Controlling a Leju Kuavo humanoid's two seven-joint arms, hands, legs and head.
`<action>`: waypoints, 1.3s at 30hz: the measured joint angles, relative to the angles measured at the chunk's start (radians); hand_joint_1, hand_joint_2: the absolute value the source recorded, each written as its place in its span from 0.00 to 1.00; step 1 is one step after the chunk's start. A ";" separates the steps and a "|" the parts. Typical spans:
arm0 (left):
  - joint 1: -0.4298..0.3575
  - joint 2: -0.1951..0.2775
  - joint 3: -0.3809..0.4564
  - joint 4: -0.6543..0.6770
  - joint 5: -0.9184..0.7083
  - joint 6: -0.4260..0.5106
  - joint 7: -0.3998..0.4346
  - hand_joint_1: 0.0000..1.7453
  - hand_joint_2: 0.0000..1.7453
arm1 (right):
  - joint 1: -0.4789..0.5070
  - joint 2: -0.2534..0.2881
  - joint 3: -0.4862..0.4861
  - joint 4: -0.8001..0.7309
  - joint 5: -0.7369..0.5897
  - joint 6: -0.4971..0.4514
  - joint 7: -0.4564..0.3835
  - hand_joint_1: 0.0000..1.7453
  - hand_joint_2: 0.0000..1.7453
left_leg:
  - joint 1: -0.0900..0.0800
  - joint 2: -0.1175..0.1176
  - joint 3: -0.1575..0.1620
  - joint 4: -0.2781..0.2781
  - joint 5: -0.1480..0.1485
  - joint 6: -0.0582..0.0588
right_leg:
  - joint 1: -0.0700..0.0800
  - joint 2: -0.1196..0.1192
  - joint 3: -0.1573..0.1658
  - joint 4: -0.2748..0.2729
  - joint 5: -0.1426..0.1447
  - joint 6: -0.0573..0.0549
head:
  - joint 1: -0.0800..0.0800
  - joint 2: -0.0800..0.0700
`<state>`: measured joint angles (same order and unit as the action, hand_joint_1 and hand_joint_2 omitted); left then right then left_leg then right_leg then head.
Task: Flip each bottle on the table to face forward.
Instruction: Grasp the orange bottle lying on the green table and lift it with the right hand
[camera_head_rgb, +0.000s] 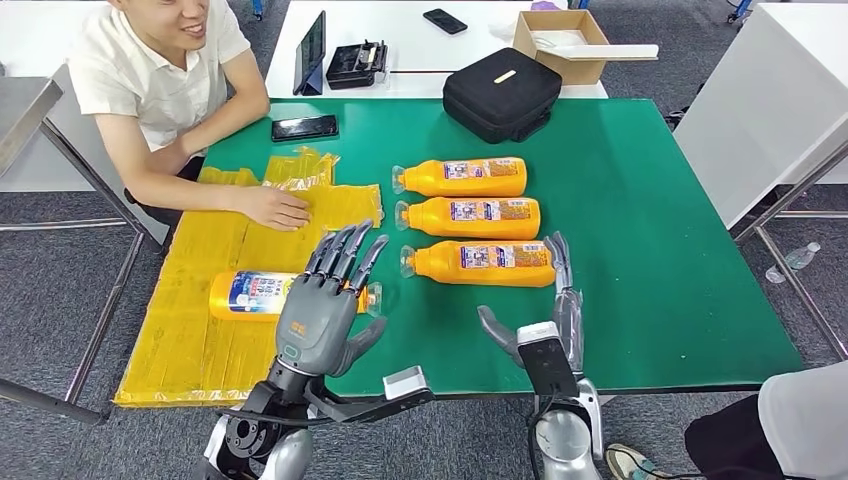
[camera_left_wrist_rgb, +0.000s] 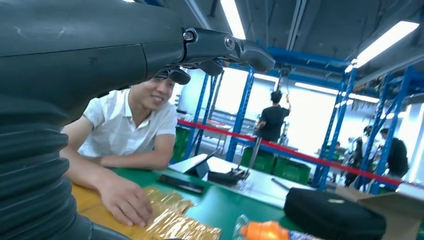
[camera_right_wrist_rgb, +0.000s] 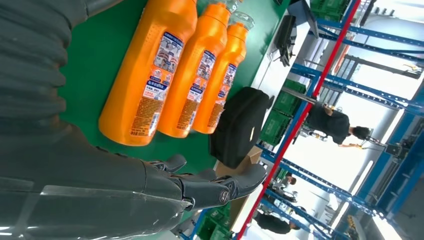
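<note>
1. Hovering high over the near bottle (camera_head_rgb: 262, 295), the left hand (camera_head_rgb: 322, 310) has its fingers spread and holds nothing.
2. That bottle lies sideways on the yellow sheet (camera_head_rgb: 190, 340), its cap toward the right hand (camera_head_rgb: 552, 310).
3. The right hand holds nothing too, just beside the closest of three orange bottles (camera_head_rgb: 478, 263).
4. Farther off, a person's hand (camera_head_rgb: 272, 208) rests on the sheet, and a black bag (camera_head_rgb: 500, 92) sits on the tabletop (camera_head_rgb: 650, 230).

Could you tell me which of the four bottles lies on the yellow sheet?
The bottle under the left hand; the other three lie together on bare green table.
</note>
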<state>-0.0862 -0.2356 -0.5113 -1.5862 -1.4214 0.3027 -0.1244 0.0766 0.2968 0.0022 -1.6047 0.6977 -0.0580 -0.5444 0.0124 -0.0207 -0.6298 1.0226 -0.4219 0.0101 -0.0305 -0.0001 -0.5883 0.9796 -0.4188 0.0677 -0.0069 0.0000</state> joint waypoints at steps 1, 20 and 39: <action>0.000 0.000 -0.003 -0.004 0.000 0.002 -0.001 0.00 1.00 | 0.000 0.000 0.000 -0.001 0.000 0.000 0.000 0.00 1.00 | 0.000 0.000 0.000 0.000 0.000 0.000 | 0.000 0.000 0.000 0.000 0.000 0.000 | 0.000 0.000; 0.084 -0.010 0.021 -0.046 0.623 -0.125 -0.206 0.00 1.00 | 0.002 -0.168 0.043 0.043 0.630 -0.212 0.335 0.00 1.00 | -0.001 0.000 -0.001 0.000 0.000 0.000 | -0.001 0.000 0.000 0.000 0.000 0.000 | 0.000 0.000; 0.104 -0.020 0.055 -0.037 0.669 -0.169 -0.208 0.00 1.00 | -0.013 -0.325 0.076 0.203 0.668 -0.082 0.437 0.00 1.00 | -0.001 0.000 -0.001 0.000 0.000 0.000 | -0.001 0.000 0.000 0.000 0.000 0.000 | -0.001 0.000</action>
<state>0.0183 -0.2560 -0.4559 -1.6232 -0.7524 0.1338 -0.3324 0.0635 -0.0286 0.0783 -1.4020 1.3656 -0.1401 -0.1072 0.0117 -0.0212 -0.6310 1.0226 -0.4222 0.0103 -0.0310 -0.0003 -0.5886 0.9793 -0.4189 0.0679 -0.0075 0.0000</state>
